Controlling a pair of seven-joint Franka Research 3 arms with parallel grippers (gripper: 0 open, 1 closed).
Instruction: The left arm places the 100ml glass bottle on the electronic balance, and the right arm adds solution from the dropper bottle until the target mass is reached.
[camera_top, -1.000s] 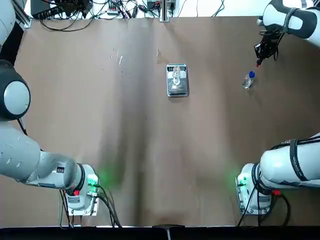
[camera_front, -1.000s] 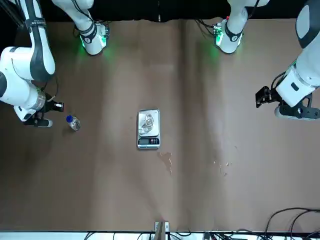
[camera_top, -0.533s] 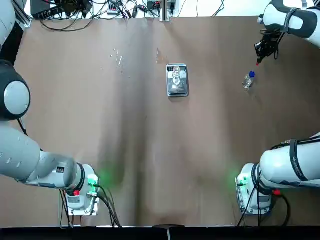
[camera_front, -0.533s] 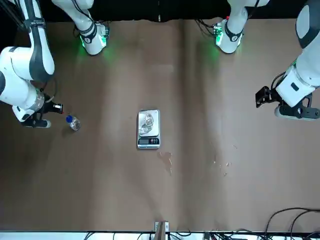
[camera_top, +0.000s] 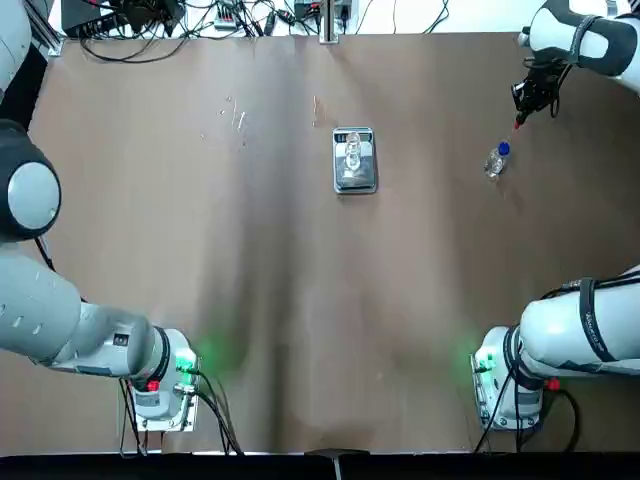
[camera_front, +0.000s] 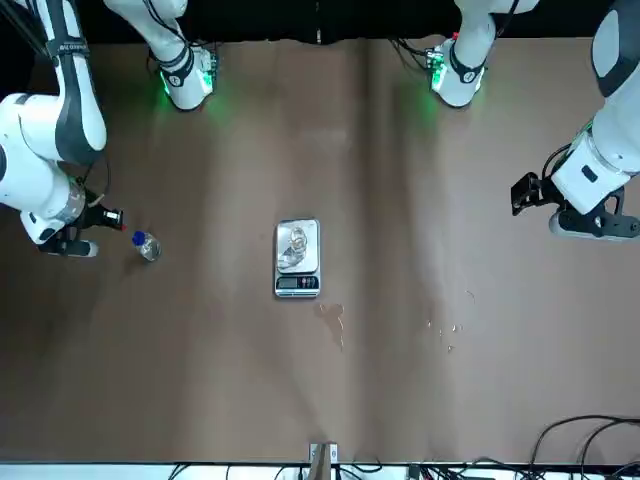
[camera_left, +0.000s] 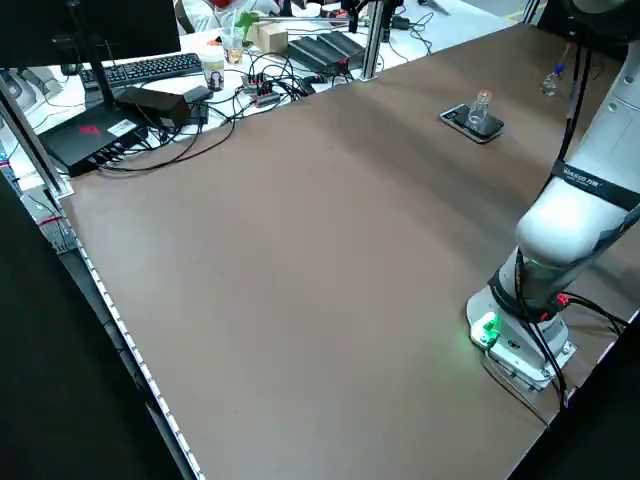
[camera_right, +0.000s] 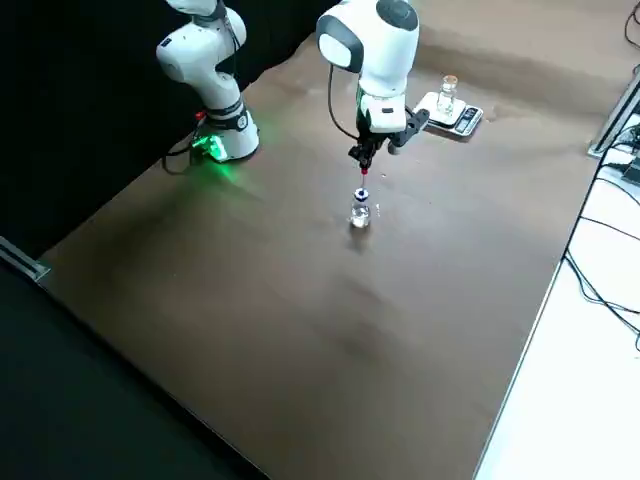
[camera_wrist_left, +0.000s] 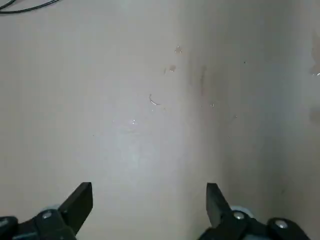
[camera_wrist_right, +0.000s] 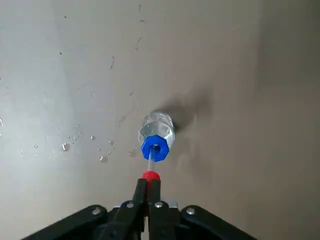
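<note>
– Bottle on the balance?

– Yes, the glass one stands upright on the pan, with the display at the end nearer the front camera.

– And the left gripper?

– It hangs over the tabletop, well off to the balance's left. Its jaws are wide, with nothing between them.

– Where is the dropper bottle?

– On the tabletop, well to the balance's right, upright beneath the right gripper. Those jaws are closed on the red top.

– So the top is off the bottle?

– Yes, it is up above the blue collar, and the clear stem points down to the collar's opening. Whether the tip is inside, nobody can tell. Droplets dot the tabletop nearby.
</note>
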